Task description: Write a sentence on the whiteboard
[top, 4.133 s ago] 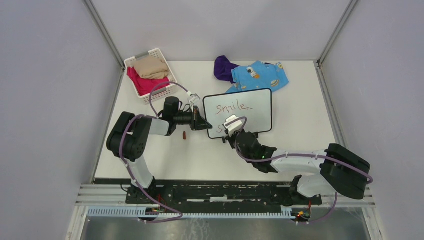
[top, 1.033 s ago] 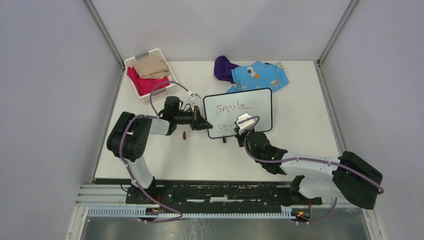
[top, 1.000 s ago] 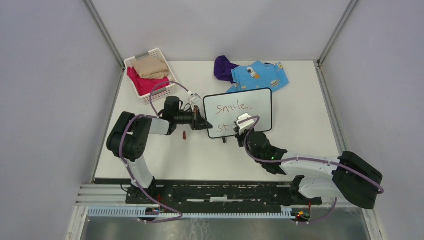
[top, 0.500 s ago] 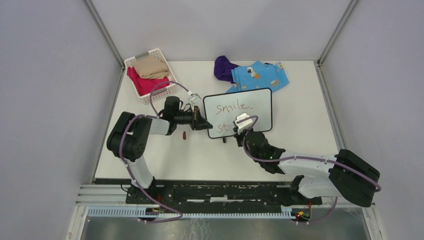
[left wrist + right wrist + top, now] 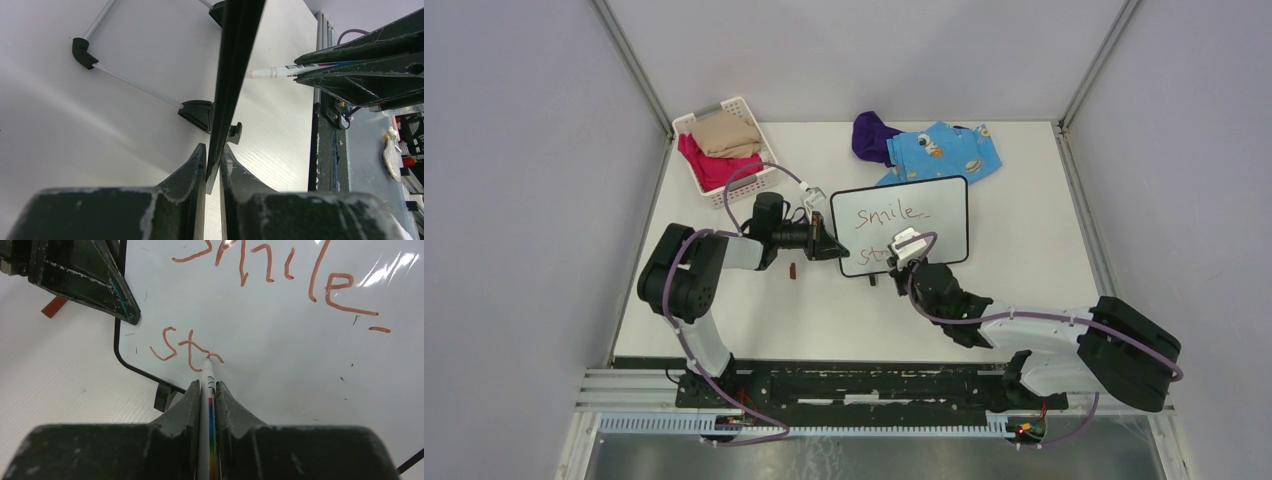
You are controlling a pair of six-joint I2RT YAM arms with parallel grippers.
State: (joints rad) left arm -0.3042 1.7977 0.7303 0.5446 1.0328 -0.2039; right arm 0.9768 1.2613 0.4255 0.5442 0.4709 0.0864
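Observation:
The whiteboard (image 5: 924, 205) stands mid-table, black-framed. It reads "smile" (image 5: 886, 213) with "st" (image 5: 177, 349) below in reddish-brown marker. My left gripper (image 5: 832, 243) is shut on the board's left edge (image 5: 227, 90), seen edge-on in the left wrist view. My right gripper (image 5: 902, 262) is shut on a white marker (image 5: 206, 385) with a rainbow stripe. Its tip touches the board just right of the "t". The marker also shows in the left wrist view (image 5: 280, 72).
A white slatted basket (image 5: 740, 185) with pink and beige cloths stands back left. Purple (image 5: 871, 135) and blue patterned (image 5: 944, 150) garments lie behind the board. A small red-brown cap (image 5: 793, 270) lies on the table left of the board.
Since four seconds ago a "t" has been added after the "s". In the last second my right gripper has shifted slightly left along the second line. The left arm has not moved.

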